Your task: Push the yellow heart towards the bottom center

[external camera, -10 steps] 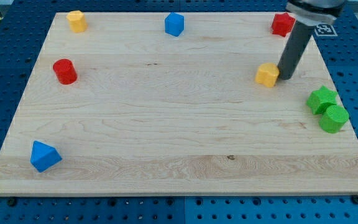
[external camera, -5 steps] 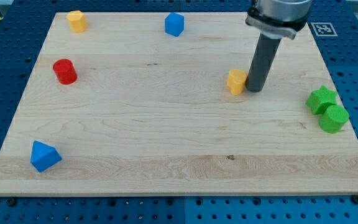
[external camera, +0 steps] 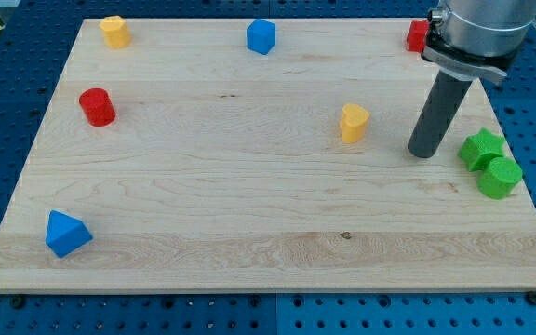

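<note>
Camera view: my tip has withdrawn toward the tabletop's right edge and now stands apart from the yellow heart, near the green blocks. The heart sits right of centre, having shifted left but only a little toward the bottom edge, so the push needs a new approach from above. The arm has no fingers and holds nothing. No legible writing shows.

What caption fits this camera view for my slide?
My tip stands apart, between the yellow heart and two green blocks.
</note>
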`<state>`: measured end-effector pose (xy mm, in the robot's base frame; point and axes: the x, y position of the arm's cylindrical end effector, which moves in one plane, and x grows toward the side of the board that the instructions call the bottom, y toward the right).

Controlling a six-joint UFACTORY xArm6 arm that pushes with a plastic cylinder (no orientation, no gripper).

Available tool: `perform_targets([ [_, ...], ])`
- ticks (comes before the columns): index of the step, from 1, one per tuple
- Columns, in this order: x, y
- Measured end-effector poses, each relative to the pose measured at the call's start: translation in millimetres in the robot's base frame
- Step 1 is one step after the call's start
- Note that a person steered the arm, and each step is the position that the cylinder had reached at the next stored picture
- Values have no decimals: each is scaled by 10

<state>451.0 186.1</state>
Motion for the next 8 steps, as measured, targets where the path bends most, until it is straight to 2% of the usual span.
perform_targets([
  [1,-424,-54],
  [2,-594,-329],
  [3,-395,-607],
  [4,-17,-848],
  [5,121,-1089],
  [7,-261,-1269],
  [8,-40,-1543],
])
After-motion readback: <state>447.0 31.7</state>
